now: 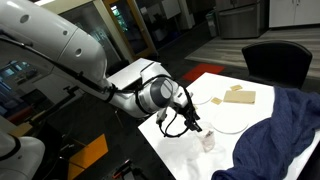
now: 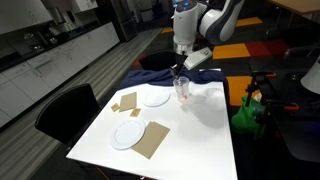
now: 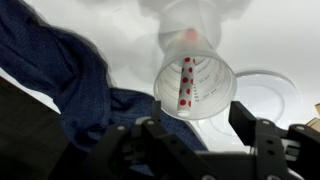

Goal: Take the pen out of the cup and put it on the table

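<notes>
The clear cup (image 3: 205, 62) stands upright on the white table (image 3: 280, 30), seen from above in the wrist view. The pen (image 3: 186, 82), a short stick with red dots, stands inside it and leans on the near rim. My gripper (image 3: 200, 128) is open and empty, its two dark fingers spread just above and on either side of the cup's near rim. In both exterior views the gripper (image 1: 190, 124) (image 2: 180, 68) hangs right over the cup (image 1: 208, 143) (image 2: 183, 91), near the blue cloth.
A blue cloth (image 1: 280, 125) (image 2: 207, 72) (image 3: 60, 70) lies beside the cup. White plates (image 2: 155, 99) (image 2: 127, 134) and tan squares (image 2: 128, 102) (image 2: 156, 140) lie on the table. A black chair (image 2: 62, 110) stands at one side, and a green object (image 2: 245, 115) at another.
</notes>
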